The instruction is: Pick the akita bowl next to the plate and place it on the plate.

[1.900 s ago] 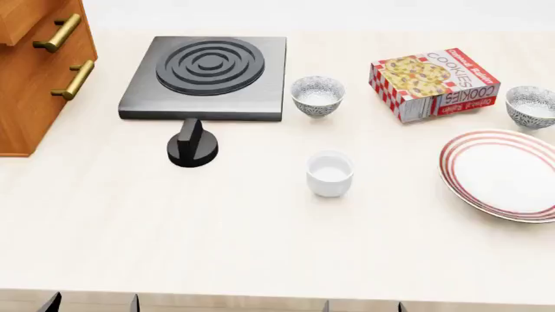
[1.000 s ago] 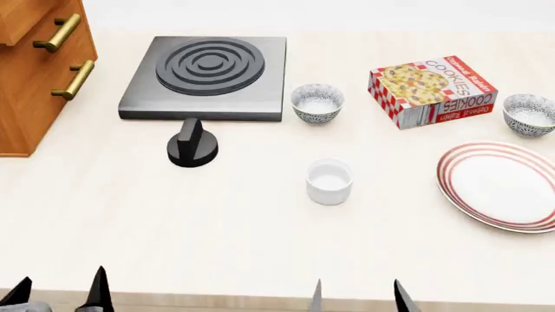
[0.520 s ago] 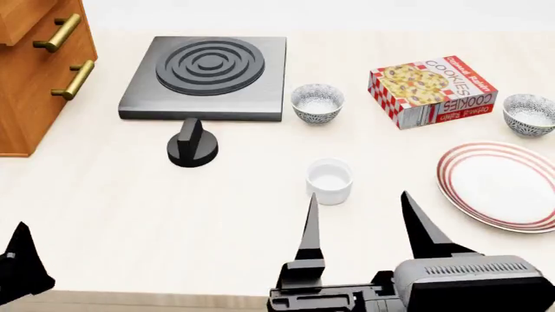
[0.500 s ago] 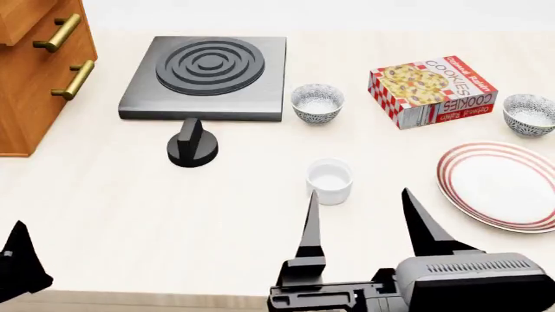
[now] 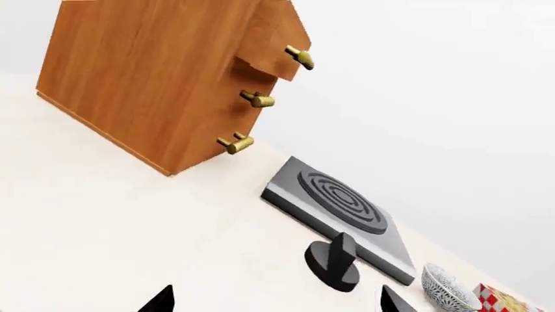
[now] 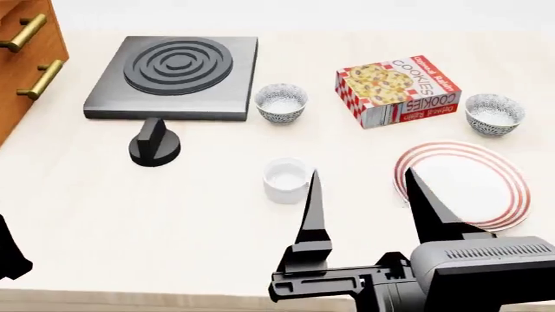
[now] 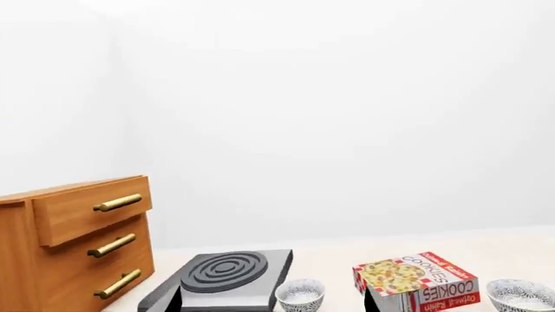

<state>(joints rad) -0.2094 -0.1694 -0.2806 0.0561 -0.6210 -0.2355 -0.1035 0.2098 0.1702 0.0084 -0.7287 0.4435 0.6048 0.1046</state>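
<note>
The akita bowl [image 6: 493, 114] stood upright on the pale counter [image 6: 173, 214], just beyond the far edge of the plate [image 6: 511, 188] and apart from it, with the cookie box [image 6: 396, 90] close on its left. Bare counter lay around the bowl's near and right sides, but the head view's right border ran close by. In the right wrist view only part of this bowl [image 7: 522, 296] showed, cut by the frame's edge.

The right gripper [image 6: 368, 201] hung low over the near counter, its two dark fingers spread wide with nothing between them; one fingertip [image 6: 417, 188] covered part of the plate's near-left rim. A white cup [image 6: 287, 180] sat just beside the other finger.

A second speckled bowl [image 6: 281, 103] stood by the stove plate [image 6: 173, 78], whose black knob [image 6: 154, 144] sat in front. The wooden drawer unit [image 6: 26, 58] was cropped at far left.

Of the left gripper [image 5: 273, 300], only two dark tips showed, set well apart and empty.
</note>
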